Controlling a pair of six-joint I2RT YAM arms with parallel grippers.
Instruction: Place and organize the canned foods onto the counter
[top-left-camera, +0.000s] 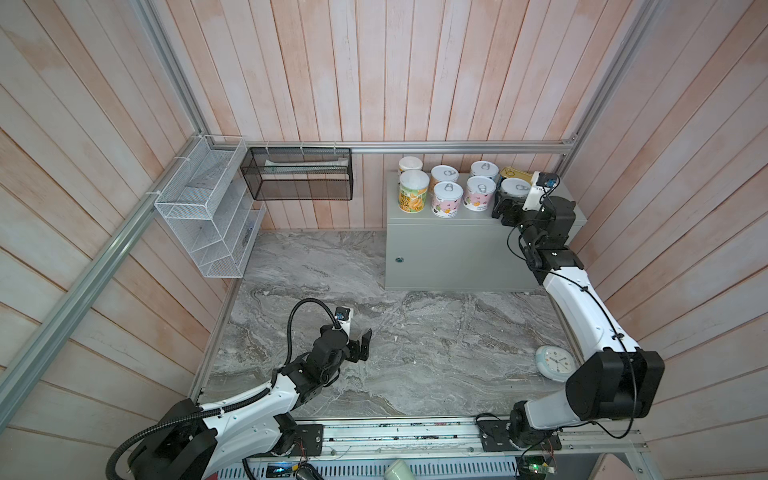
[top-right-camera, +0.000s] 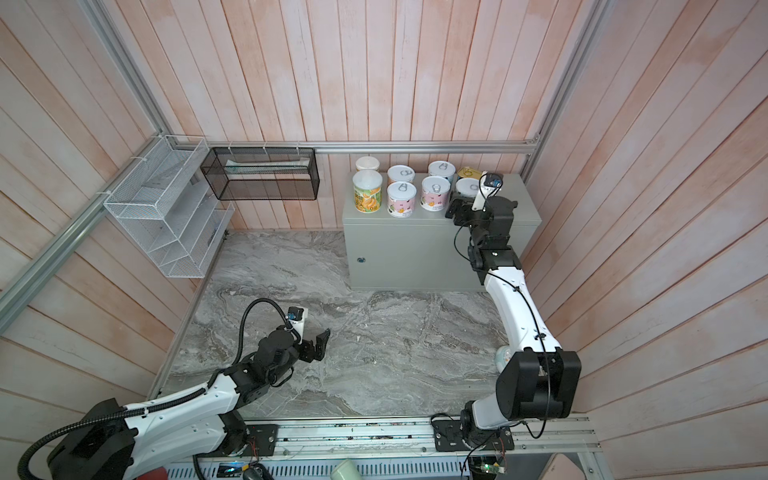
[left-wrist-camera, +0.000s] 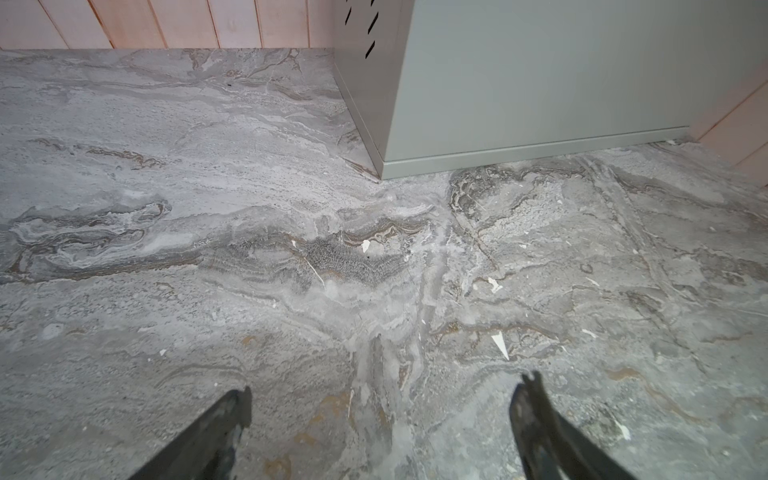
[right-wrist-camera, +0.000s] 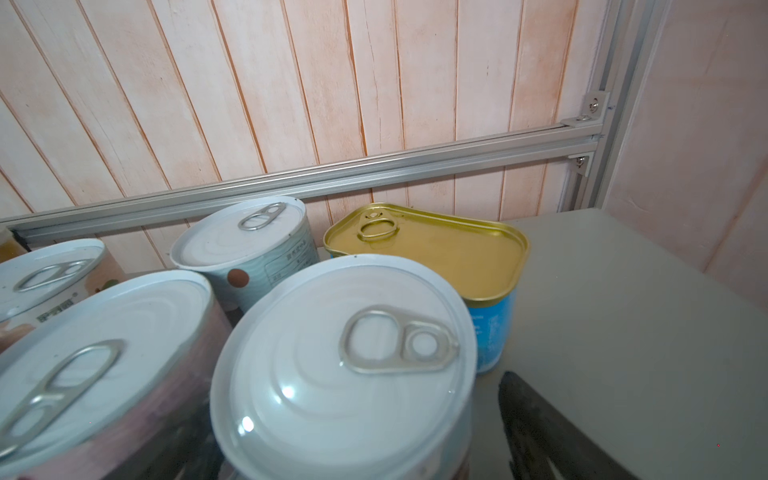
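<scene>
L fingers (left-wrist-camera: 216, 432) are hanging spread wide, empty, over bare marble surface (left-wrist-camera: 291, 249). R fingers (right-wrist-camera: 540, 436) are sitting open at the end can (right-wrist-camera: 345, 374), the visible one clear of its wall. Gold tin (right-wrist-camera: 436, 253) is sitting just beyond. All 8 cans (top-left-camera: 446, 199) are standing on counter (top-left-camera: 457, 249), 2 rows; prob. only R arm's retreat is remaining.

Tight-packed cans (top-left-camera: 448, 192); open counter (top-left-camera: 469, 217) top beside them.

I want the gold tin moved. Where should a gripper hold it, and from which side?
On the gold tin, probably the long walls just under the lid rim, sliding in from its free end over the bare counter. A round can stands in front of it, another at its other end.
</scene>
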